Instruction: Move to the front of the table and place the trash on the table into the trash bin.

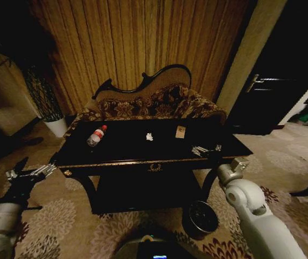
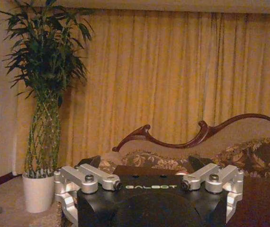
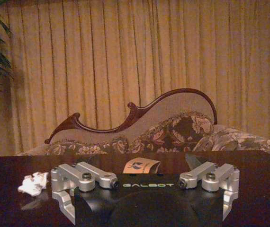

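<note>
Right end effector (image 1: 208, 151) released over table (image 1: 116, 157) front edge; left end effector (image 1: 32, 174) released beside table.

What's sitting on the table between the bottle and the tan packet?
In the head view, one crumpled white paper wad lies on the table, between the bottle and the tan packet. The rest of that stretch is bare black tabletop.

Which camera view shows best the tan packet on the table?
The right wrist view: the tan packet lies close ahead, its dark emblem visible. The head view shows it small on the table. The left wrist view faces sofa and plant.
</note>
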### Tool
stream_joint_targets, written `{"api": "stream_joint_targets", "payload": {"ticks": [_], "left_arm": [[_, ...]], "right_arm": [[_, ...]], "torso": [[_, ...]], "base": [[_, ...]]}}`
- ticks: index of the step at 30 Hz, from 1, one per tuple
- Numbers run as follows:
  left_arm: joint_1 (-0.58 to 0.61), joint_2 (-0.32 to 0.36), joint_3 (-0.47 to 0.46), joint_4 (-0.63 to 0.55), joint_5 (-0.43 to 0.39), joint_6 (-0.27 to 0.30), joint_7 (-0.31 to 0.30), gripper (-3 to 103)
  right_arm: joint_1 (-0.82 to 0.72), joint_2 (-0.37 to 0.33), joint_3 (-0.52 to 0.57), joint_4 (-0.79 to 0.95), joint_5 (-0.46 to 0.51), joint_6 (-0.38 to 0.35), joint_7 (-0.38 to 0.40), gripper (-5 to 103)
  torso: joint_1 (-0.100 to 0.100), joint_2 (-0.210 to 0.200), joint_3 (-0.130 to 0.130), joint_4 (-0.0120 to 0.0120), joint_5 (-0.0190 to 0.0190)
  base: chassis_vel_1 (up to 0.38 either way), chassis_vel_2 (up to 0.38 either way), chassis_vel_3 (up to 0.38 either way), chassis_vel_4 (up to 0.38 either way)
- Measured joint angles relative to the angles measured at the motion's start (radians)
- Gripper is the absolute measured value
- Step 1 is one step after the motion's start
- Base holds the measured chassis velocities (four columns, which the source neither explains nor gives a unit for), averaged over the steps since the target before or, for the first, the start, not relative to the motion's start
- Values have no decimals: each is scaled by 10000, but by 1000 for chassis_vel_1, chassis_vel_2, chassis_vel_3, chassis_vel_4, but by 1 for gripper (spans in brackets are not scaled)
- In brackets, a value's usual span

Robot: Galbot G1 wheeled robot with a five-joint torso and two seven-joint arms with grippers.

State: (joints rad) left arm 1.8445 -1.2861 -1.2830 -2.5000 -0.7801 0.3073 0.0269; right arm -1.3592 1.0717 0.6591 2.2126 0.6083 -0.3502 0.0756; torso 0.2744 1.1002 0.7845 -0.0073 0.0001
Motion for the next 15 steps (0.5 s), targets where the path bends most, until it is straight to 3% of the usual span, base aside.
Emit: {"api": "stream_joint_targets", "payload": {"ticks": [9, 15], "left_arm": [[27, -70, 14, 0, -15, -36, 30, 100], [89, -160, 18, 0, -127, -243, 67, 100]], "right_arm": [[24, -34, -89, -10, 13, -1, 0, 100], [185, -161, -259, -262, 559, 20, -1, 100]], "torso": [[0, 0, 0, 0, -2], [2, -1, 1, 0, 0]], "base": [[-68, 74, 71, -79], [-8, 19, 11, -19]]}}
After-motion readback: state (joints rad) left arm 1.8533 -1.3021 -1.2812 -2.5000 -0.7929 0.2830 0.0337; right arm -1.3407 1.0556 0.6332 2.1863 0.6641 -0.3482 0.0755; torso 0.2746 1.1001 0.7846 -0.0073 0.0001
